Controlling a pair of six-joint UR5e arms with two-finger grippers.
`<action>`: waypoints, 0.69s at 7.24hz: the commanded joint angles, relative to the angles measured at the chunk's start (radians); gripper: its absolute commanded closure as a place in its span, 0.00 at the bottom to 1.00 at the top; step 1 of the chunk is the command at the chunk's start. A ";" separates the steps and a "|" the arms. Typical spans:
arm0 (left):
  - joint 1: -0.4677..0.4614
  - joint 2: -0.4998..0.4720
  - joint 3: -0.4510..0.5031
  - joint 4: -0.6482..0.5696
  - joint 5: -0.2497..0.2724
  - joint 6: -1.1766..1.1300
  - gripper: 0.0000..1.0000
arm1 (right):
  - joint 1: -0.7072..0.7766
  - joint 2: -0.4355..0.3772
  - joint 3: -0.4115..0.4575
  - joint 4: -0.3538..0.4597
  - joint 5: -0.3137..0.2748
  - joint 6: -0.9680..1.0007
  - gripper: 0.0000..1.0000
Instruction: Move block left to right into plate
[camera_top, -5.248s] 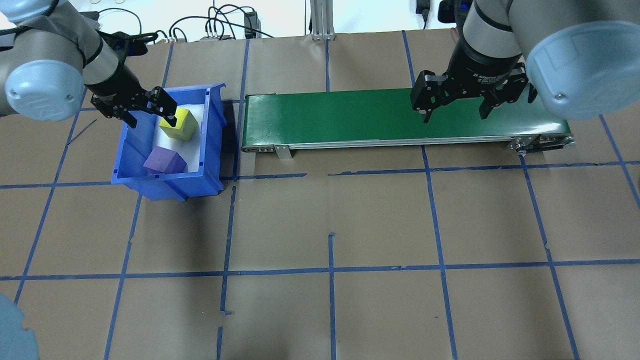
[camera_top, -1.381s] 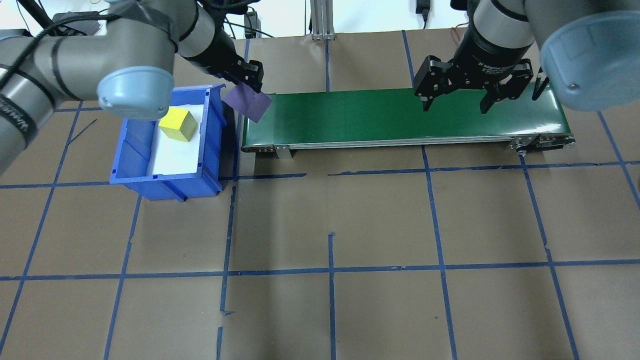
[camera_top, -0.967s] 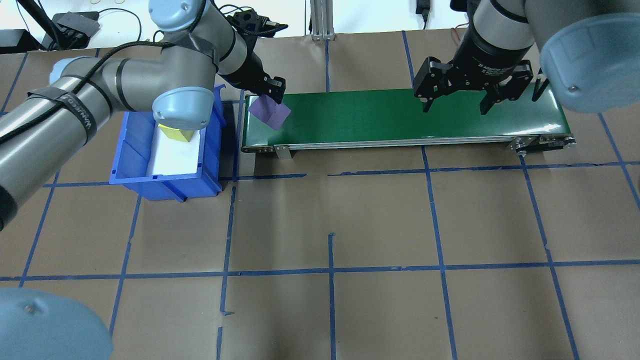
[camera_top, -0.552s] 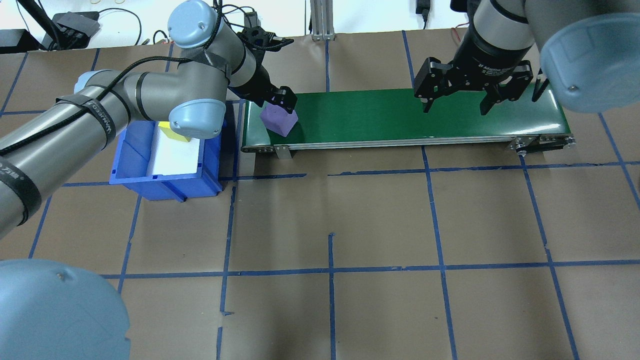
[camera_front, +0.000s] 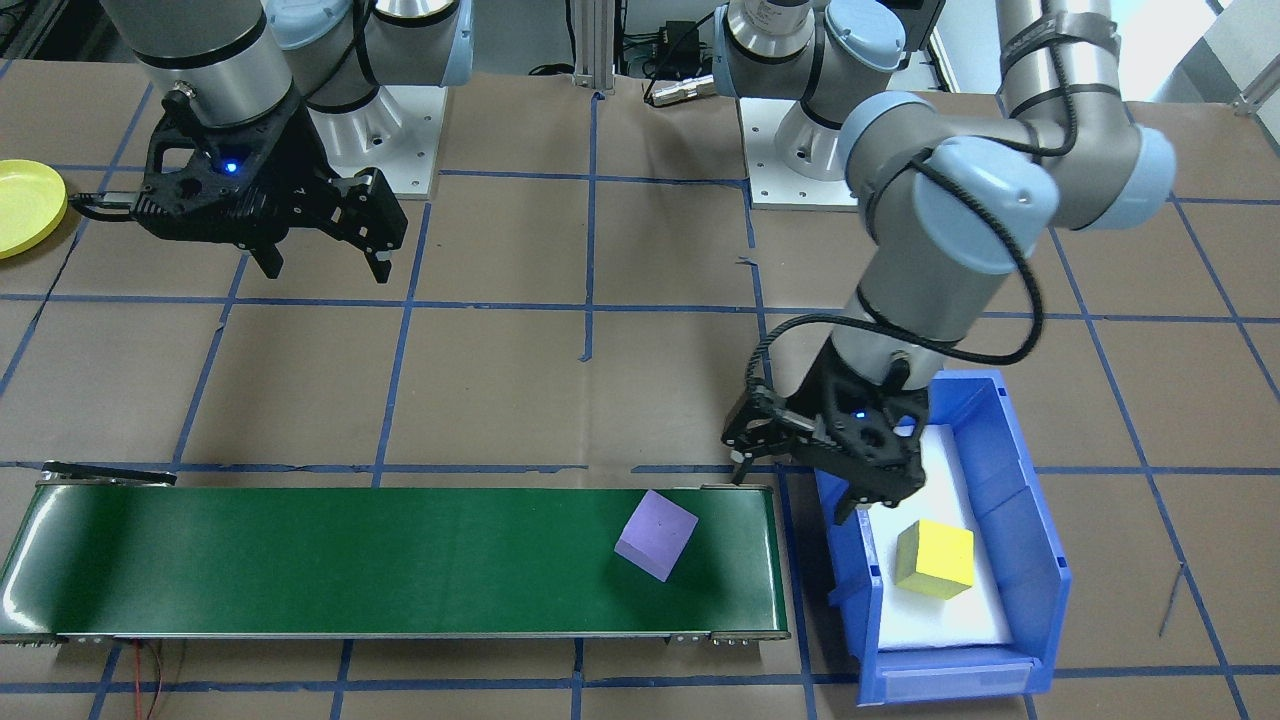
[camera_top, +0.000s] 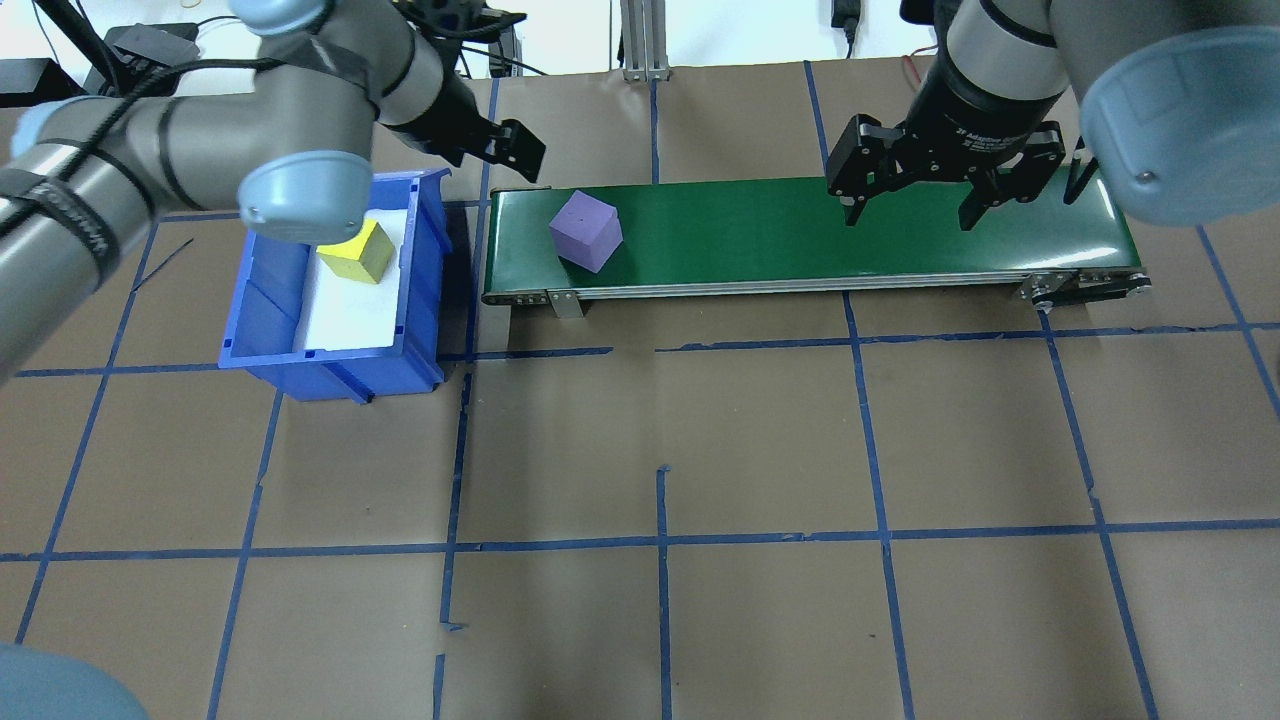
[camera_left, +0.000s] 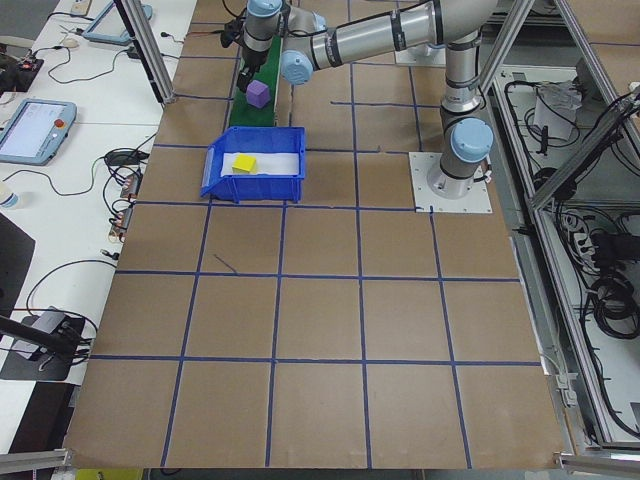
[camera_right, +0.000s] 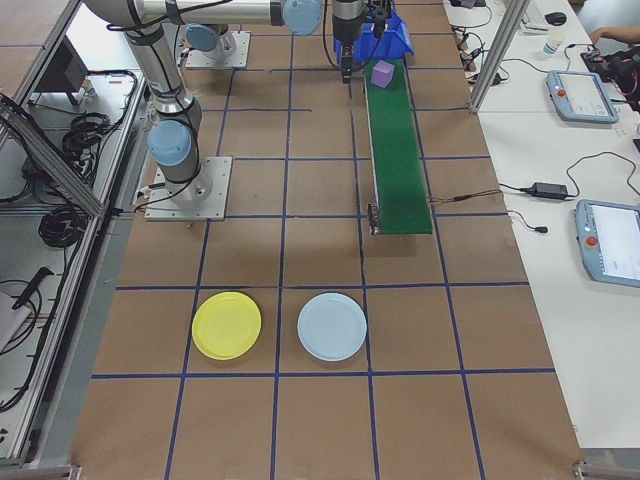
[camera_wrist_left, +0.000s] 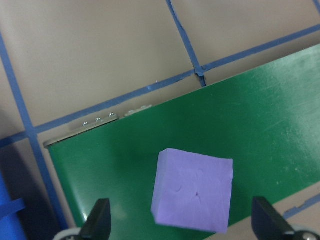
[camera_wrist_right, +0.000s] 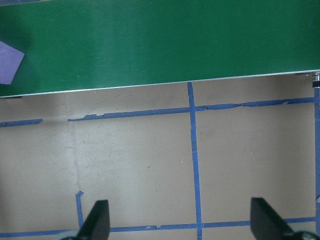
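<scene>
We see the purple block (camera_top: 586, 231) sitting free on the green belt (camera_top: 800, 235), left of centre in the upper part of the overhead view, turned so a corner points toward the belt's near edge; being a cube, it has no long axis. The left gripper (camera_top: 505, 150) hangs spread and empty above and left of it, by the blue bin (camera_top: 330, 365). The right gripper (camera_top: 910, 205) is spread, empty, at upper right, and the yellow plate (camera_right: 226, 325) lies lower left in the right-side view.

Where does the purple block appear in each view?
Front-facing: purple block, right end of green belt.
Overhead: left end.
Exterior left: top, far.
Exterior right: top.
Left wrist: centre.
Right wrist: left edge.
Landmark: the belt.
</scene>
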 joint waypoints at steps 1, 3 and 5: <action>0.140 -0.007 -0.016 -0.031 0.007 0.123 0.00 | 0.000 0.000 -0.001 0.002 -0.005 -0.007 0.00; 0.182 -0.085 -0.004 -0.022 0.085 0.130 0.00 | 0.008 0.018 -0.002 0.004 -0.013 -0.117 0.00; 0.184 -0.175 -0.007 0.040 0.113 0.118 0.00 | 0.009 0.055 0.007 0.007 -0.033 -0.207 0.00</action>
